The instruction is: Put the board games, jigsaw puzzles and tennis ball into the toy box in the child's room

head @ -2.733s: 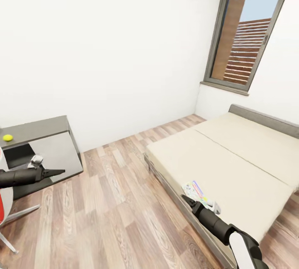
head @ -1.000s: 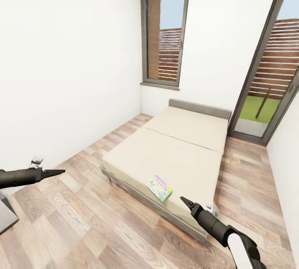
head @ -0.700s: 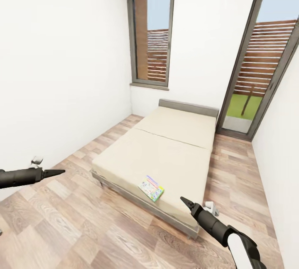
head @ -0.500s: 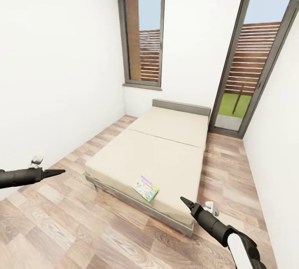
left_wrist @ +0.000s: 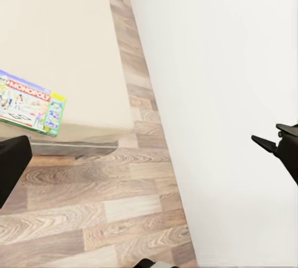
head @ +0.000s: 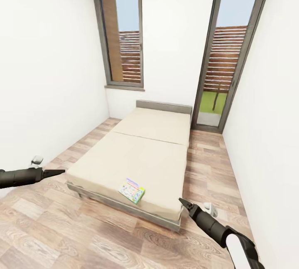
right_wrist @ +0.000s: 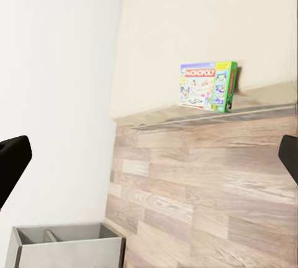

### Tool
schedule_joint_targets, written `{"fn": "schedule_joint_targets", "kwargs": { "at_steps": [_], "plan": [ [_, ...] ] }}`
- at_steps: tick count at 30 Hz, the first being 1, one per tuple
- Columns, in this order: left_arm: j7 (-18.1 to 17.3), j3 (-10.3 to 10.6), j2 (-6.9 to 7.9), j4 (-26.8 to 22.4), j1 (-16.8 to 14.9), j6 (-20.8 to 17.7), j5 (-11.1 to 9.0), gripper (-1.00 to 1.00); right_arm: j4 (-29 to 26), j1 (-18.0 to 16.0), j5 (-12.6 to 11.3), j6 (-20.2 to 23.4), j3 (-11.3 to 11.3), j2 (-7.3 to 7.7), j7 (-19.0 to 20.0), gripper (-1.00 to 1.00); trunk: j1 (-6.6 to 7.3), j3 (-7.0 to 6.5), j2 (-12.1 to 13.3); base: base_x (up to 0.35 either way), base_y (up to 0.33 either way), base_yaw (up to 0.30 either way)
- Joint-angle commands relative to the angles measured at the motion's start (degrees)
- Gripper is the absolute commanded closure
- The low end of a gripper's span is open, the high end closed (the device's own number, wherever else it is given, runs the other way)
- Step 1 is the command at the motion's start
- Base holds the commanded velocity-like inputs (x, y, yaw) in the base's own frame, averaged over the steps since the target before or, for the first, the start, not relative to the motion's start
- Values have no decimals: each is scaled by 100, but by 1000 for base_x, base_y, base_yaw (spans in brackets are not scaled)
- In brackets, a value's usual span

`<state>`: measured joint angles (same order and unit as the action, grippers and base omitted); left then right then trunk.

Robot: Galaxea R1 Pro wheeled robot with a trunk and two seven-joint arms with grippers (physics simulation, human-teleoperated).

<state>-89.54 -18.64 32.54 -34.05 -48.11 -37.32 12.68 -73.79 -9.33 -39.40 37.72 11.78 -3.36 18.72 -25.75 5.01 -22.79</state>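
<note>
A green-edged Monopoly board game point(head: 132, 190) lies flat on the beige bed point(head: 145, 148), near the foot edge; it also shows in the wrist views point(left_wrist: 31, 103) point(right_wrist: 208, 86). My left gripper point(head: 58, 172) hovers over the floor left of the bed, open and empty. My right gripper point(head: 182, 202) hangs open and empty just off the bed's near right corner, a little right of the game. In both wrist views the fingers stand far apart at the picture's edges. The table, toy box, jigsaw puzzles and tennis ball are out of view.
Wood-plank floor runs along both sides of the bed. White walls close in left and right, with tall dark-framed windows point(head: 124, 40) behind the headboard. A small pale part of my right wrist shows by the bed's corner. A grey open unit point(right_wrist: 62, 243) stands by the wall.
The camera has swung right: the bed has shifted to the middle of the picture, and the desk with the ball has left at the left. Both arms hold their pose.
</note>
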Motion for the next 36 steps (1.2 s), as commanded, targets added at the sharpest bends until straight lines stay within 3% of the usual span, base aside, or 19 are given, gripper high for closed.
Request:
{"fn": "schedule_joint_targets", "kwargs": {
  "at_steps": [1, 24, 36],
  "plan": [
    [-46, -26, -2, -5, -5, -59, 60, -100, 5, -8, -7, 43, 9, -7, 17, -100, -4, 10, -13, 0, 0, -277],
    [-46, -24, -6, -5, -5, -63, 60, -100, 22, -8, -6, 42, -9, -6, 16, -100, -4, -45, -13, 0, 0, -277],
    [-46, -17, -11, -5, -5, -63, 60, -100, 22, -8, -14, 51, -9, -7, -361, -100, -4, -74, -13, 0, 0, -277]
  ]
}}
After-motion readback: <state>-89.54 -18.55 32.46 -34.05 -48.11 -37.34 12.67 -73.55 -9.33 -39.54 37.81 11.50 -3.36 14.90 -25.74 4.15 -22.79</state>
